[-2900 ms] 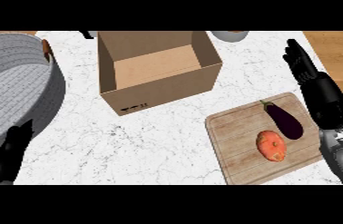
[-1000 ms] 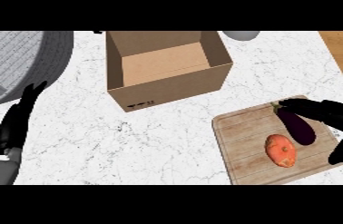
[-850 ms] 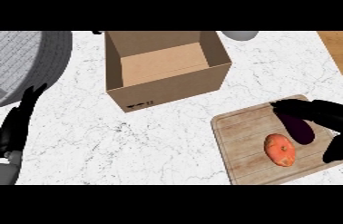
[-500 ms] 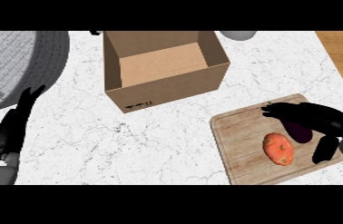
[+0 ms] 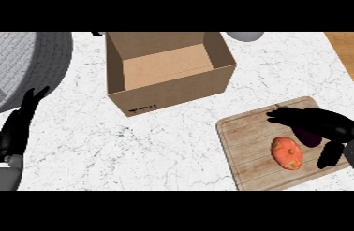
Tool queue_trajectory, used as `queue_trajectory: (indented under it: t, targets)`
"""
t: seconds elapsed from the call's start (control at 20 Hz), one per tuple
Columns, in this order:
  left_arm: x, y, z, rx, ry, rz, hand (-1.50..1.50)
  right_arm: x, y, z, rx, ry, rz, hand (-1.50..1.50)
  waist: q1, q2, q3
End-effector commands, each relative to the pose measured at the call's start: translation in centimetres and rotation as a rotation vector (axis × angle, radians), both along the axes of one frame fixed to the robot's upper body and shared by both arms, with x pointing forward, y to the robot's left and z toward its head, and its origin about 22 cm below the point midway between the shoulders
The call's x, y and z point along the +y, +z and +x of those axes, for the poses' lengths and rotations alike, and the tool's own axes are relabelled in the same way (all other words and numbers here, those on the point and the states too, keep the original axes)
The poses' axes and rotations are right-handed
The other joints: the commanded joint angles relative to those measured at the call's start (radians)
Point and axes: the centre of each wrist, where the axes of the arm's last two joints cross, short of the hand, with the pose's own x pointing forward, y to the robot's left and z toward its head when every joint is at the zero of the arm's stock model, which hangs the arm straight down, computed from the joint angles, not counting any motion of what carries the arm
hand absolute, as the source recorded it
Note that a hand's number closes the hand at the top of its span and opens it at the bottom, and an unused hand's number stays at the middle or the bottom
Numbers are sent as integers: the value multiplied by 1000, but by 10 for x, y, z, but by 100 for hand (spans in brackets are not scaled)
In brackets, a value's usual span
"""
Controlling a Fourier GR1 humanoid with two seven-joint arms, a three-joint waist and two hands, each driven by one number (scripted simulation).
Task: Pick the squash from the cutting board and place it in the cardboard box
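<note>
Cutting board (image 5: 247, 148): lies on the tabletop (image 5: 166, 146), nearest to me. The squash (image 5: 287, 153) lies on the board, right of its centre, with nothing gripping it.

My right hand (image 5: 319, 123): positioned over the board's right part, fingers stretched leftward across the board's far part, thumb pointing down beside the squash. Fingers and thumb are apart and hold nothing. A purple eggplant (image 5: 311, 138) lies partly under the palm.

My left hand (image 5: 17, 129): well left of the board, fingers straight, resting.

Cardboard box (image 5: 166, 71): beyond the board, to its left, top open.
</note>
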Motion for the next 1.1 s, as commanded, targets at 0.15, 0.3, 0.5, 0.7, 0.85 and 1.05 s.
queue_trajectory:
  t: [0.15,0.3,0.5,0.7,0.85,1.05]
  targets:
    - [-4,1,-6,-5,-5,17,0,18,16,-6,71,96,77,-150,-5,-4,0]
    - [9,1,-2,-4,12,-6,0,16,23,-12,67,117,89,-150,-9,-3,0]
    - [-2,17,-8,-10,12,8,0,18,16,-34,77,113,44,-150,-8,-4,1]
    - [4,10,1,-12,13,25,0,40,7,-36,28,109,-42,-150,-5,-1,1]
    - [-13,10,0,-17,12,22,0,35,13,-23,66,48,-99,-150,0,-1,1]
    - [8,-3,-15,-9,20,-9,0,57,-16,-55,60,36,-103,-150,-4,-2,0]
